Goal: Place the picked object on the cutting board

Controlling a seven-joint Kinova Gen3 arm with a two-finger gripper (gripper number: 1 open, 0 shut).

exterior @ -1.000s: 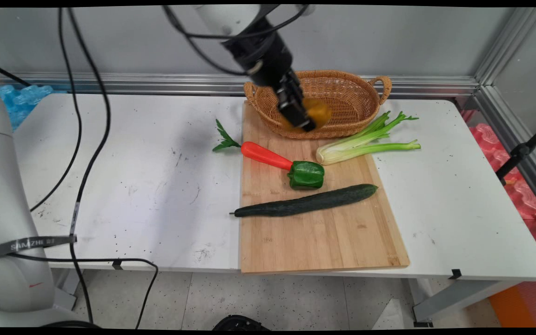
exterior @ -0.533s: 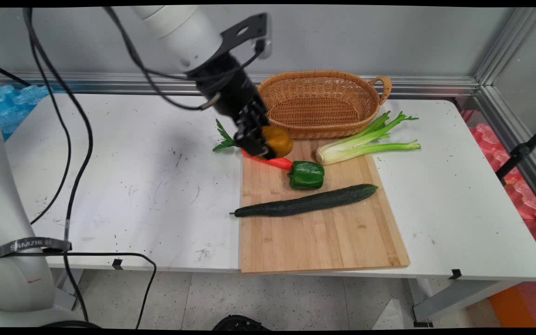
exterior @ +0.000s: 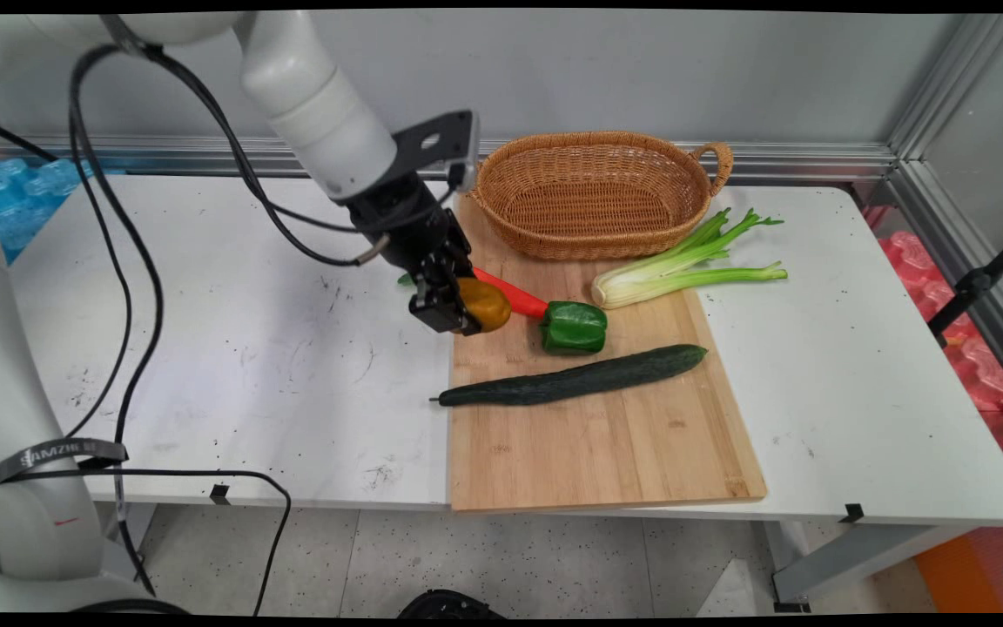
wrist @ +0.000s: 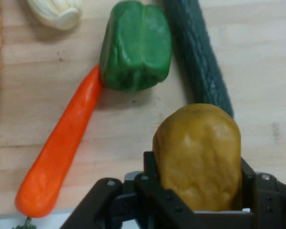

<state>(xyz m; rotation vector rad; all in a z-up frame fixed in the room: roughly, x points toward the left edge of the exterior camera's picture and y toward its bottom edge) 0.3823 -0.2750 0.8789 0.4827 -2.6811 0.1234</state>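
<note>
Your gripper (exterior: 458, 315) squeezed a potato (exterior: 483, 303) tight so it would not fall. You held it over the cutting board's (exterior: 597, 435) left edge, by the carrot (exterior: 514, 296).

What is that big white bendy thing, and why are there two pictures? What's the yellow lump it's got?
The white thing is a robot arm. At its end sits a black two-finger tool, like a pinching hand. One picture comes from a camera looking down at the whole white table. The other comes from a small camera on the hand itself, so everything looks close up.

The tool is pinching a yellow-brown potato-shaped lump, just above the left edge of a pale wooden cutting board. On the board lie an orange carrot, a green bell pepper touching the carrot's tip, and a long dark green cucumber. A pale green celery stalk and an empty woven basket sit farther back.
</note>
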